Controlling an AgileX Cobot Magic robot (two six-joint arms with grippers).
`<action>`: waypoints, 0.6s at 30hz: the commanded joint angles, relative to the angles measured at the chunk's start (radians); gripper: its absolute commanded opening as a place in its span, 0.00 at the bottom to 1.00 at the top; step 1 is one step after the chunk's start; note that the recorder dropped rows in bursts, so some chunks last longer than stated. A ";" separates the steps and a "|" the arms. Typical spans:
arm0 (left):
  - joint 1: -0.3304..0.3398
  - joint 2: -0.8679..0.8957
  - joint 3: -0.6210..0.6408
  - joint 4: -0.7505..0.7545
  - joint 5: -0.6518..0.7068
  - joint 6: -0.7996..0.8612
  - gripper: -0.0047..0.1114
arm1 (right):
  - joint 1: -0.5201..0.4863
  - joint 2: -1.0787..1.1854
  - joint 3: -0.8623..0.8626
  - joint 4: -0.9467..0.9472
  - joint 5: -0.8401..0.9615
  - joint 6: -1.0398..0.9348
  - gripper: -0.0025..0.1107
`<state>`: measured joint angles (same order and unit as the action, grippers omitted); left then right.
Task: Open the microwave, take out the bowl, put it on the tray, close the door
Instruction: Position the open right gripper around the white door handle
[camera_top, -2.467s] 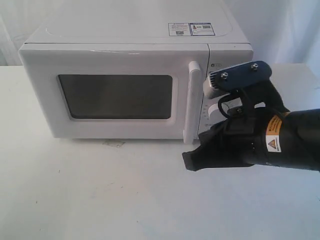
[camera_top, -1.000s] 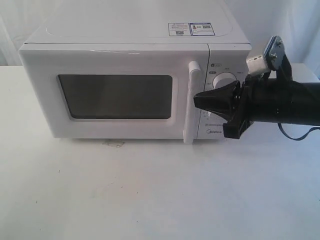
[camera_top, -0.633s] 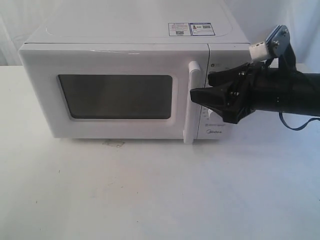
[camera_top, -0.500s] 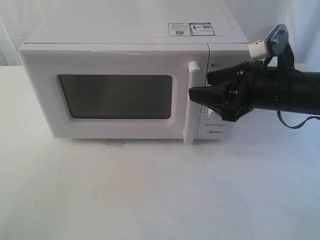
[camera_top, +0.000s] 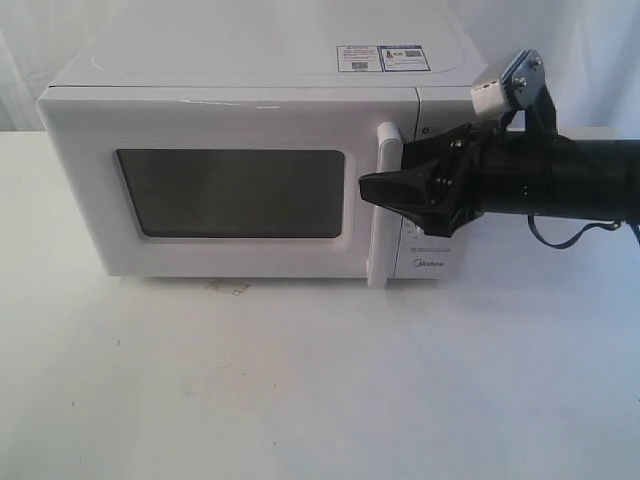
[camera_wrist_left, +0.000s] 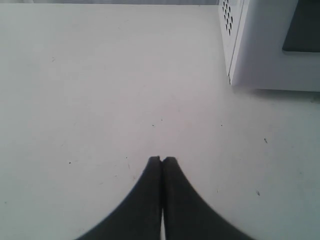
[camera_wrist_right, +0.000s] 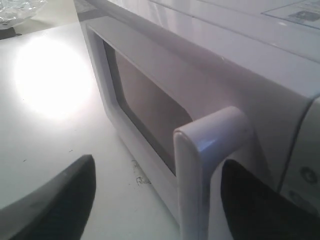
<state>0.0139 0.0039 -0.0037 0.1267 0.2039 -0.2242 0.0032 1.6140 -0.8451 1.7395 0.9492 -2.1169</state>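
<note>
The white microwave (camera_top: 250, 70) stands on the table with its door (camera_top: 230, 120) closed. My right gripper (camera_top: 382, 170) is open at the upper part of the tall white handle (camera_top: 385, 240). In the right wrist view the handle (camera_wrist_right: 200, 165) stands between the two dark fingers (camera_wrist_right: 65, 200), closer to one of them, and I see no contact. My left gripper (camera_wrist_left: 161, 160) is shut on nothing, well above the bare table near the microwave's side corner (camera_wrist_left: 265, 60). The bowl and the tray are out of view.
A clear glass dish (camera_wrist_right: 17, 10) sits on the table beyond the microwave's far side. A small scuff mark (camera_top: 228, 288) lies on the white table (camera_top: 300, 380) just in front of the door. White cloth hangs behind the microwave.
The right gripper has opened wide and moved left from in front of the control panel, so that its fingers now straddle the door handle. The door stays closed.
</note>
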 joint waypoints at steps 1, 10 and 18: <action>0.003 -0.004 0.004 0.000 -0.002 -0.004 0.04 | 0.034 0.045 -0.022 0.005 0.010 -0.028 0.61; 0.003 -0.004 0.004 0.000 -0.002 -0.004 0.04 | 0.047 0.089 -0.039 0.005 0.017 -0.028 0.40; 0.003 -0.004 0.004 0.000 -0.002 -0.004 0.04 | 0.047 0.126 -0.039 0.005 -0.001 -0.026 0.10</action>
<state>0.0139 0.0039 -0.0037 0.1267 0.2039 -0.2242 0.0396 1.6864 -0.8646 1.7514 0.9678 -2.1169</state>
